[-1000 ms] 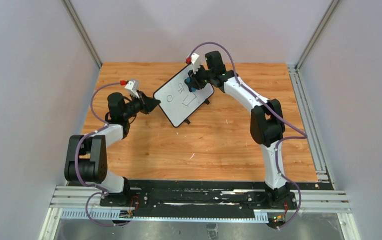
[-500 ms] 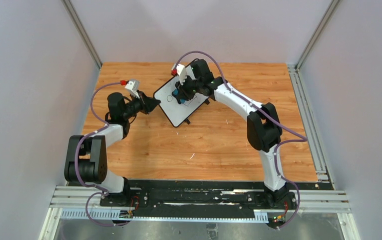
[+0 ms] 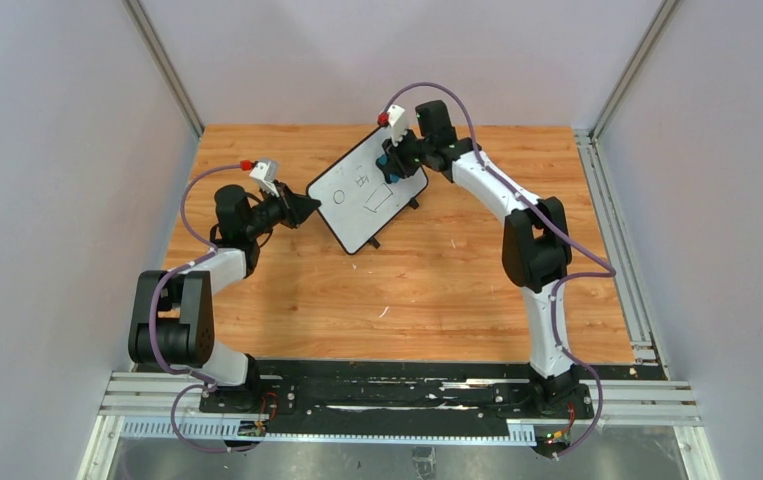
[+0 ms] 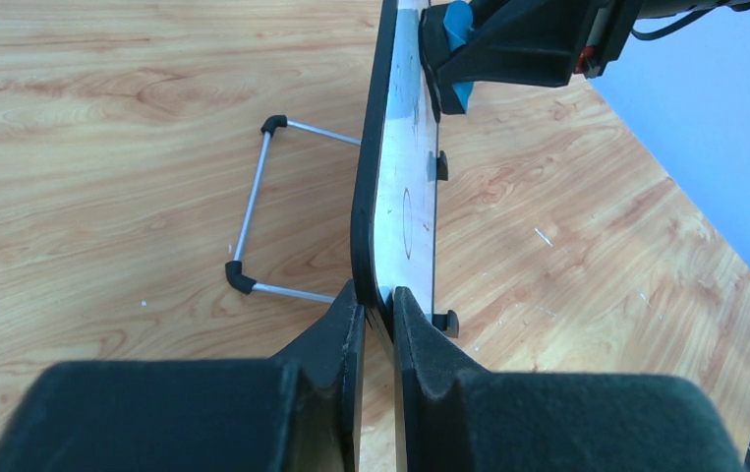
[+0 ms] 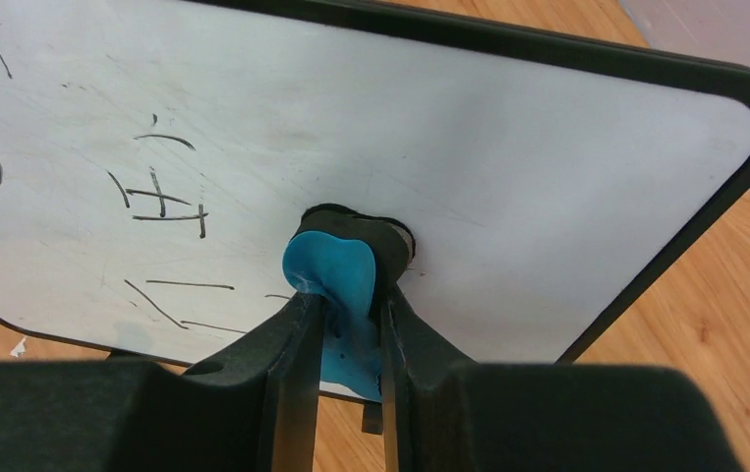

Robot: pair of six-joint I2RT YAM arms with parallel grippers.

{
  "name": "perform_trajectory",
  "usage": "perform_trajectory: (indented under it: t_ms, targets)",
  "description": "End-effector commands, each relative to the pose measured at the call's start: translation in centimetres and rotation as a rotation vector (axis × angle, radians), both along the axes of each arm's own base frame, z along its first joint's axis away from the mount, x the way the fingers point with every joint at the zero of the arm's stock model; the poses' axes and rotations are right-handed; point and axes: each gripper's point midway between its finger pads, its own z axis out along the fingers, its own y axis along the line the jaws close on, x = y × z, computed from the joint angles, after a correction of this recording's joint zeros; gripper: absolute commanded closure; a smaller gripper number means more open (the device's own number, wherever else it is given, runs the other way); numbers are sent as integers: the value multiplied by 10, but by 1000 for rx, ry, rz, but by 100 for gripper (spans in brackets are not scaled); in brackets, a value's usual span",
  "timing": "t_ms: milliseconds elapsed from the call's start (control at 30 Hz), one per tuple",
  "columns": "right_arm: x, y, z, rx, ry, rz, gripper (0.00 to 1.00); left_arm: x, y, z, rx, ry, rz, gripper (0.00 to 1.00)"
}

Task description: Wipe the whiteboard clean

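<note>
1. I see the whiteboard point(image 3: 367, 195) standing tilted on the wooden table point(image 3: 437, 290), in the far middle of the surface, its white face turned up towards the overhead camera.
2. My left gripper point(image 4: 378, 295) is clamped on the board's black frame at the end nearest the left arm. The jaws are narrow, one finger on the back and one on the white face.
3. From the left wrist view I look along the board edge-on. Its wire stand point(image 4: 253, 211) juts out behind it and rests on the wood.
4. My right gripper point(image 5: 346, 300) is closed tight around the blue eraser point(image 5: 336, 275), pinching it between both fingers.
5. The eraser's dark pad sits against the white face, towards the far right end of the board. In the right wrist view it looks to be in contact.
6. The area around the pad is mostly clean white, with only faint grey smears.
7. The drawn marks point(image 5: 159, 197) sit further left on the face: part of a circle at the left edge, a crossed scribble, and some straight lines below it.
8. From overhead, the left arm reaches in from the left and the right arm arches over from the right, so the board sits between the two grippers.
</note>
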Motion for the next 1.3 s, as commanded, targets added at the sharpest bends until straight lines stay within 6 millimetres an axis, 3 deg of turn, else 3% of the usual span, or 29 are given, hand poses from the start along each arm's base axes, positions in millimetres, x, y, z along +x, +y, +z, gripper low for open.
perform_trajectory:
  t_ms: [0,500,667,900,1000,1133,1267]
  targets:
    - [7,7,6,14,-21,7,99,-1,8,-15,83,-3,11,100]
    - [-56,56,20,17,-15,150,99,-1,8,-15,86,-4,8,100]
    - [-44,55,18,1,-27,127,99,-1,8,-15,87,-5,9,100]
    - [10,24,12,-11,-61,24,99,-2,8,-16,88,-2,8,100]
    - [22,19,14,-14,-69,11,99,-2,8,-15,89,-6,9,100]
    - [18,23,15,-7,-63,27,99,-3,8,-15,93,-8,8,100]
    - [-4,33,12,0,-40,65,99,-3,8,-15,93,-8,7,100]
